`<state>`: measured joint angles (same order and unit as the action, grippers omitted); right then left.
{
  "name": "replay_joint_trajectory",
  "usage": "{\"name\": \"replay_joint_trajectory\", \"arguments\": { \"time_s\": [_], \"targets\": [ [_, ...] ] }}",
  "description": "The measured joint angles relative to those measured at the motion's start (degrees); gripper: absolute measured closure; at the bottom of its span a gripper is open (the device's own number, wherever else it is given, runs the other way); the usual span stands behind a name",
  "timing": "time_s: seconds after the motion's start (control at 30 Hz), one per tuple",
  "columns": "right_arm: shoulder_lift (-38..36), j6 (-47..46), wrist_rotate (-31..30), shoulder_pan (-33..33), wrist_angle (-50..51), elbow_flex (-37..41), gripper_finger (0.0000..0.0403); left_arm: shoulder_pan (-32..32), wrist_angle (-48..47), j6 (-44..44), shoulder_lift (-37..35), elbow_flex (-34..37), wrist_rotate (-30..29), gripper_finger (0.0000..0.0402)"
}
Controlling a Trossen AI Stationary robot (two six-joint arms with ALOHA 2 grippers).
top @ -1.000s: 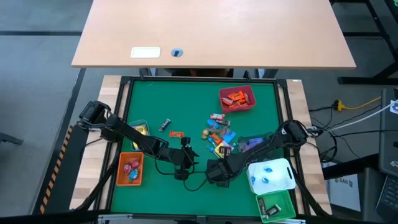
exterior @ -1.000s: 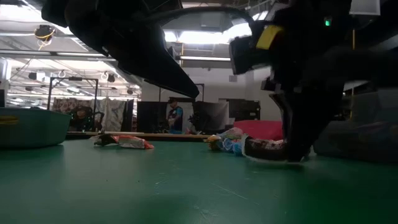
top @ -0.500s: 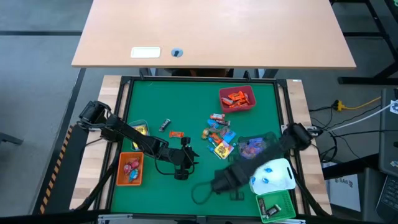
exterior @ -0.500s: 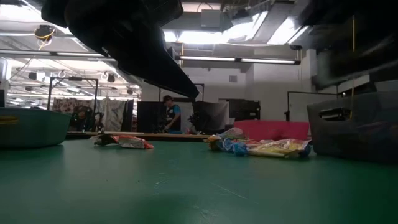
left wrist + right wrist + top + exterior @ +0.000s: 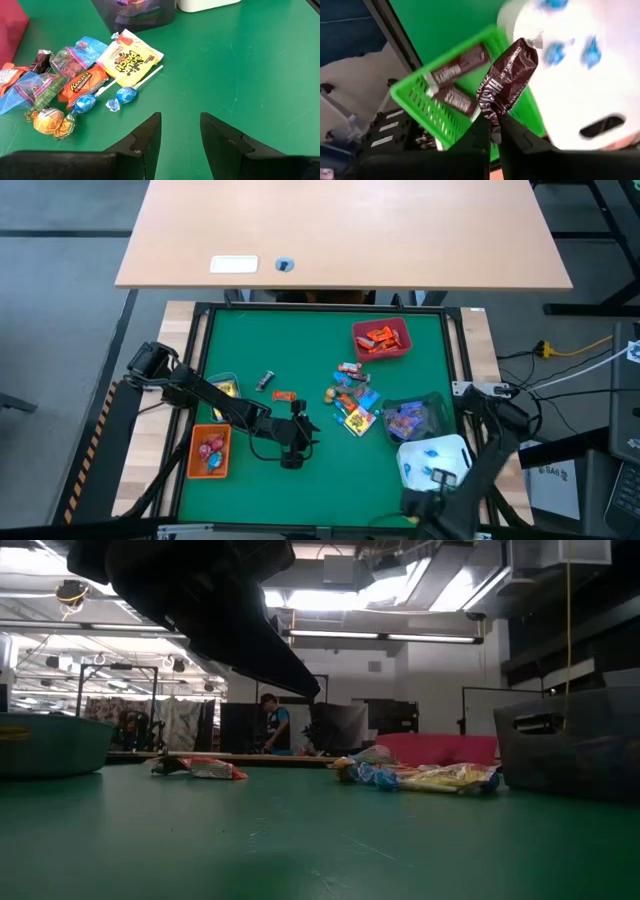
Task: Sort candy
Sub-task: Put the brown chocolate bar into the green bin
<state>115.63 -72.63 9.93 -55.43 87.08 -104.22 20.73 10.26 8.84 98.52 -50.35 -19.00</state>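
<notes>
The loose candy pile [image 5: 352,402] lies mid-table: a yellow pack [image 5: 129,57], an orange bar, blue lollipops and purple wrappers. Two more sweets [image 5: 273,387] lie to its left. My left gripper [image 5: 293,452] hovers open over bare mat just near of the pile [image 5: 75,85]. My right gripper [image 5: 420,505] is at the near right corner, shut on a dark brown candy bar [image 5: 512,70] above the green bin [image 5: 415,100], which holds two brown bars [image 5: 455,82]. The white bin [image 5: 580,60] beside it holds blue sweets. My right gripper pinches the dark brown candy bar by one crimped end of its wrapper [image 5: 491,114] between the two fingers [image 5: 481,131]. The bar sticks out beyond the fingertips, lifted clear, over the green bin's edge next to the white bin.
The red bin [image 5: 381,340] with orange sweets sits far of the pile, and the clear bin [image 5: 410,418] with purple ones to its right. The orange bin [image 5: 210,452] and a small bin with yellow candy [image 5: 222,386] stand on the left. Bare mat [image 5: 300,340] lies far left.
My right gripper has risen off the mat near the pile and swung toward the table's near right corner, carrying the brown bar over the green bin. It has left the low view.
</notes>
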Motion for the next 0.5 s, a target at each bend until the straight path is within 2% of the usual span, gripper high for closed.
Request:
{"name": "replay_joint_trajectory", "arguments": {
  "time_s": [0.17, 0.33, 0.5],
  "targets": [
    [0.0, -7.58, -0.27, -4.5, -0.06, 0.0, 0.0373, 0.0, 0.04, 0.0, 0.0, 0.0, 0.0, 0.027],
    [0.0, -9.68, -0.21, -6.67, -0.08, 0.0, 0.0359, 0.0, 0.1, 0.0, 0.0, 0.0, -0.26, 0.027],
    [0.0, -9.68, -0.26, -6.86, -0.08, 0.0, 0.0333, -0.14, 0.15, 0.09, 0.0, 0.0, -4.99, 0.027]
  ]
}}
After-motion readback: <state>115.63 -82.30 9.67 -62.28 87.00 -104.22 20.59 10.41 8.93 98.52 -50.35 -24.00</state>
